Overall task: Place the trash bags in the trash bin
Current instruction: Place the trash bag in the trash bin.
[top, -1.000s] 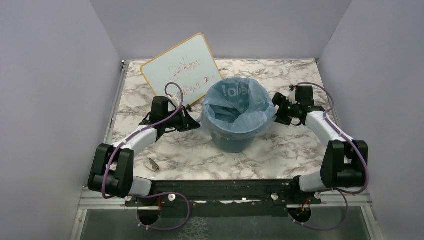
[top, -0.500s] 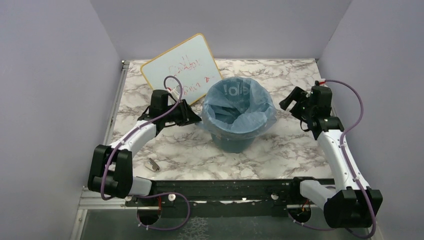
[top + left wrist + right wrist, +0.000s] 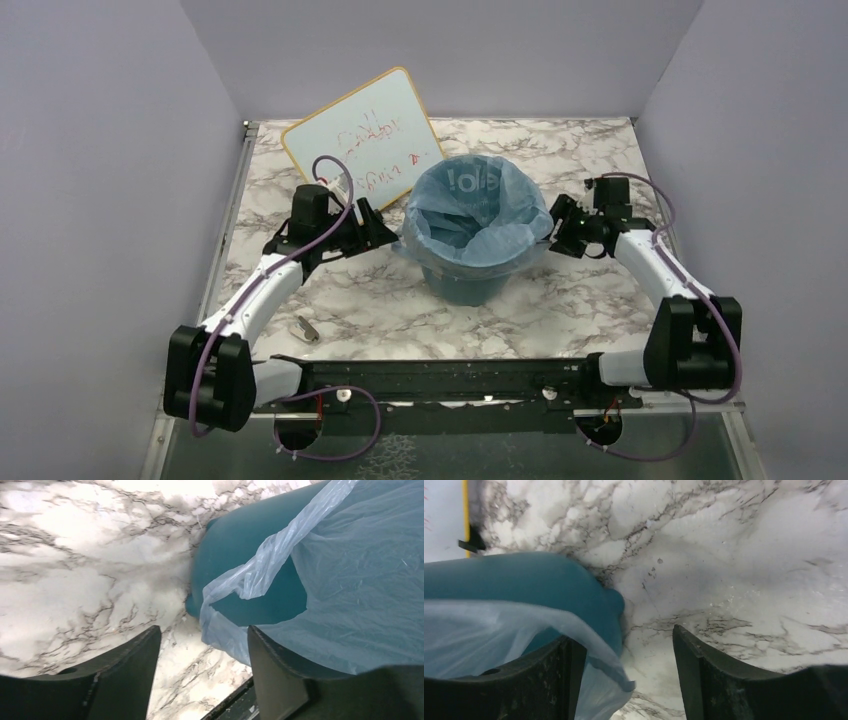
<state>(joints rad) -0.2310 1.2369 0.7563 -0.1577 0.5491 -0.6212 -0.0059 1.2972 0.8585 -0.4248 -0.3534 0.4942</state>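
The teal trash bin (image 3: 468, 282) stands mid-table with the pale-blue trash bag (image 3: 478, 228) lining it, its edge folded out over the rim. My left gripper (image 3: 388, 235) is open at the bin's left side. In the left wrist view a loose bag flap (image 3: 225, 630) hangs between the open left gripper (image 3: 202, 645) fingers, close to the right finger, in front of the bin wall (image 3: 240, 545). My right gripper (image 3: 556, 228) is open at the bin's right rim. In the right wrist view a bag flap (image 3: 599, 680) hangs inside the open right gripper (image 3: 629, 650), beside the bin (image 3: 524, 580).
A whiteboard (image 3: 362, 140) with red writing leans at the back left, just behind the left arm. A small grey object (image 3: 307, 328) lies on the marble table near the left arm's base. Lilac walls close in on both sides and the back.
The left gripper has opened and let go of the bag's edge, drawing slightly back to the left. The right arm swung out to the right, then came back to the bin's right rim.
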